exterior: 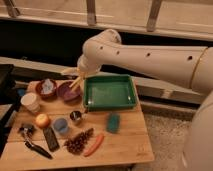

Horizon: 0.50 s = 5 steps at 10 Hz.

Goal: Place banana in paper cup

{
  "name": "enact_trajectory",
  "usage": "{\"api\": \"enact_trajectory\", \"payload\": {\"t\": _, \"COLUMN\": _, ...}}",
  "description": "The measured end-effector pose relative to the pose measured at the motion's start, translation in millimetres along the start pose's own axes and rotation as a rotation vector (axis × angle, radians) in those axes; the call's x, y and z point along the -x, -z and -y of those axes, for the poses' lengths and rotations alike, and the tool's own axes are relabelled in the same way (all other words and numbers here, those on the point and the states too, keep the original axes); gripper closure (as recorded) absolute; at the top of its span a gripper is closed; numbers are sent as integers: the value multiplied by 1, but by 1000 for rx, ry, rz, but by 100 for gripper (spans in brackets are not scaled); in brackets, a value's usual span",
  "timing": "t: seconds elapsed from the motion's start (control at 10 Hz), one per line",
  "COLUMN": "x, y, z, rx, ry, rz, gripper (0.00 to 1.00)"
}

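While the white arm's bulk hides most of the wrist, I read the gripper (pixel 80 76) as clamped on the banana (pixel 74 82). Its pale, curved strips hang above the glossy purple bowl (pixel 66 92), just left of the green tray (pixel 109 78). The paper cup (pixel 31 102), plain and off-white, stands near the wooden table's (pixel 127 145) left edge, well apart, with open room above. The arm is cut off at right.

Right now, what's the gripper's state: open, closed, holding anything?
Gripper: jaws closed on the banana, held above the purple bowl, not yet at the paper cup.
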Motion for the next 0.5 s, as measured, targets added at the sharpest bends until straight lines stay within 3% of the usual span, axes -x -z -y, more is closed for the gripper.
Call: {"api": "enact_trajectory", "payload": {"t": 0.5, "x": 2, "y": -1, "z": -6, "rx": 6, "ry": 15, "rz": 1, "gripper": 100}}
